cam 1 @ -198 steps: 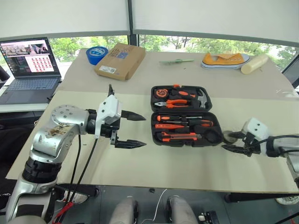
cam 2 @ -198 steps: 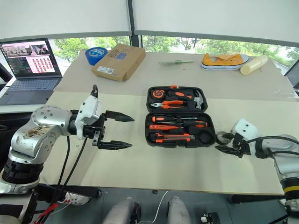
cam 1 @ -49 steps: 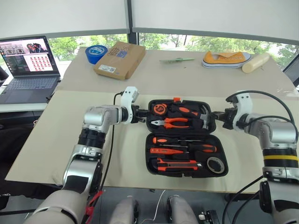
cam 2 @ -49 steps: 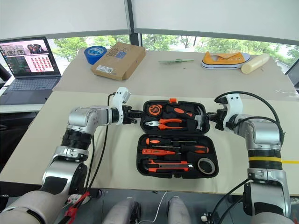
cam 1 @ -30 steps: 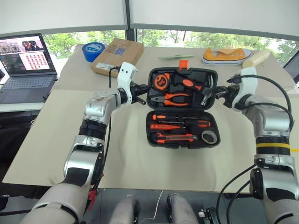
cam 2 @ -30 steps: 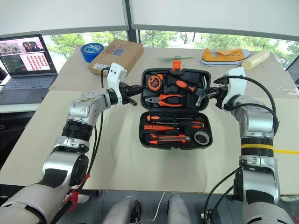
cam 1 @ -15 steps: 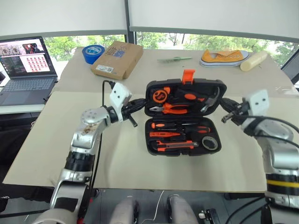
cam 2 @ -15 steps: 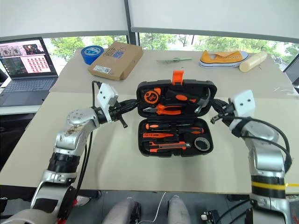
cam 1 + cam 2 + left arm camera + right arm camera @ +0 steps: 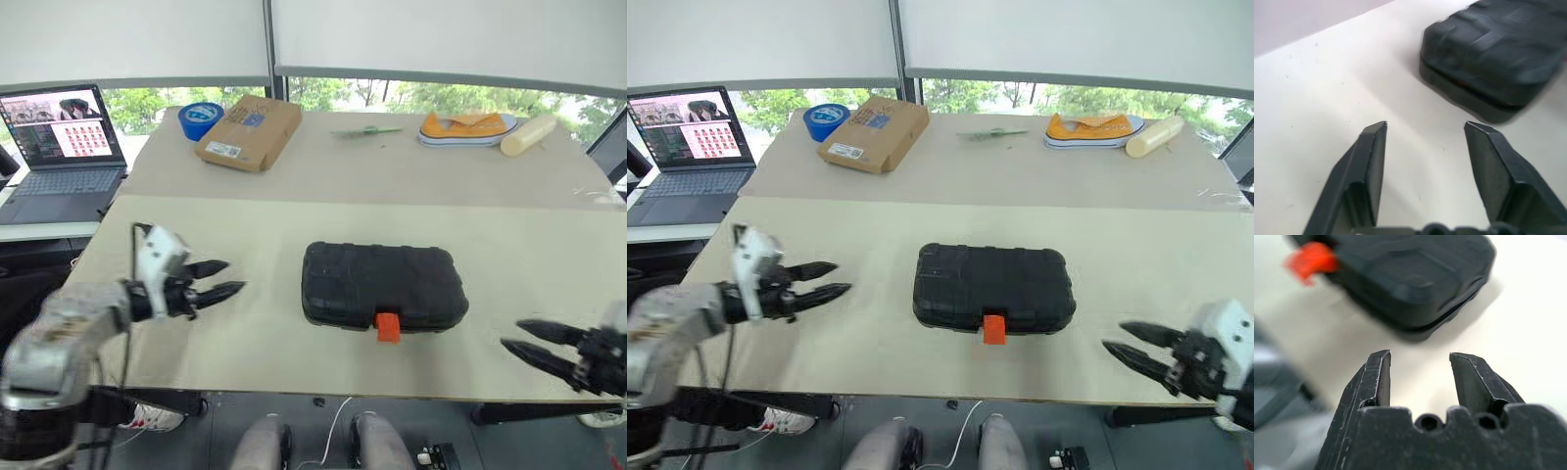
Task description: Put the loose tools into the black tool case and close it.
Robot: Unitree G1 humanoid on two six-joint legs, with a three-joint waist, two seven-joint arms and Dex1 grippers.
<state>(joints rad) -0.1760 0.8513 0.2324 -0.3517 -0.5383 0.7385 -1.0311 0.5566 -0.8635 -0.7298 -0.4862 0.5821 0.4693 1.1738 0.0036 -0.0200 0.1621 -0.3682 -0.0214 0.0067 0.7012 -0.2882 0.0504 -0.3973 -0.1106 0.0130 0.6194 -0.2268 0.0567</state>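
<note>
The black tool case (image 9: pixel 382 284) lies shut in the middle of the beige table, its small orange latch (image 9: pixel 389 327) sticking out at the front edge. The loose tools are hidden from view. My left gripper (image 9: pixel 233 275) hangs open and empty to the left of the case, well apart from it and pointing toward it. Near the table's front right corner, my right gripper (image 9: pixel 510 333) is open and empty, also apart from the case. In the left wrist view the case (image 9: pixel 1498 54) lies beyond the open fingers. The right wrist view shows the case (image 9: pixel 1415 279) and its latch (image 9: pixel 1310 262).
A laptop (image 9: pixel 59 147) stands at the far left. A blue tape roll (image 9: pixel 201 117) and a brown cardboard box (image 9: pixel 250 129) lie at the back left. A yellow shoe (image 9: pixel 468 127) and a cream cylinder (image 9: pixel 527 134) lie at the back right.
The case lid, held upright half a second ago, has come down and the case is shut. Both grippers have drawn back from the lid toward me and opened.
</note>
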